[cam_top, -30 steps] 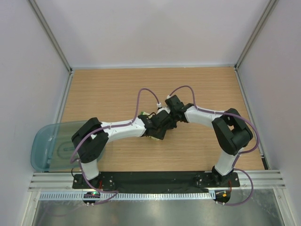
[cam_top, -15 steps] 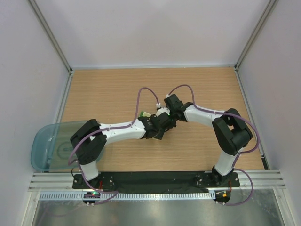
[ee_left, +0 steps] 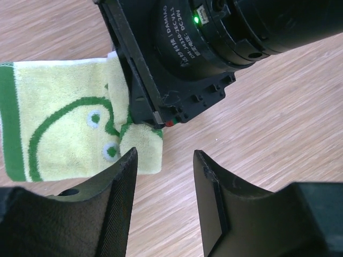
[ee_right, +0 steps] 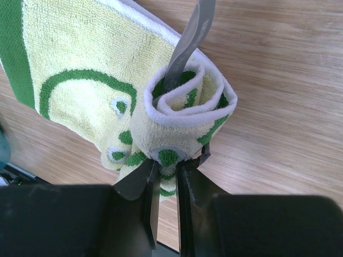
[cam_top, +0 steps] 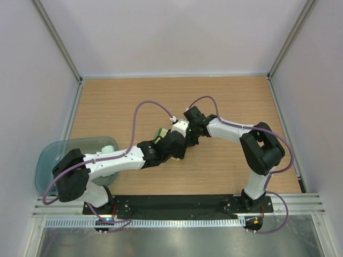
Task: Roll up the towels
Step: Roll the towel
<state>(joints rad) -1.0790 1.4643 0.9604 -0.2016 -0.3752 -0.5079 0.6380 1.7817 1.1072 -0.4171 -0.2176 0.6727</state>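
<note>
The green and cream towel [ee_right: 80, 80] lies on the wooden table, with one end curled into a loose roll [ee_right: 182, 107]. My right gripper [ee_right: 166, 166] is shut on the roll's lower edge, and a thin grey blade [ee_right: 187, 43] stands inside the roll. In the top view the towel [cam_top: 159, 132] peeks out beside both grippers. My left gripper [ee_left: 163, 160] is open and empty over bare wood, just right of the towel's flat part [ee_left: 64, 128], under the right wrist housing [ee_left: 203, 48]. A pale mint-blue shape [cam_top: 108, 144] sits in the bin.
The translucent teal-grey bin [cam_top: 48, 166] stands at the table's left front edge, partly under my left arm [cam_top: 107, 160]. Both grippers meet mid-table, left [cam_top: 178, 145] and right [cam_top: 186, 135]. White walls enclose the table on three sides.
My left arm has swung its shoulder and elbow left over the bin, and its gripper has drawn back slightly. The right gripper has barely moved, still holding the towel.
</note>
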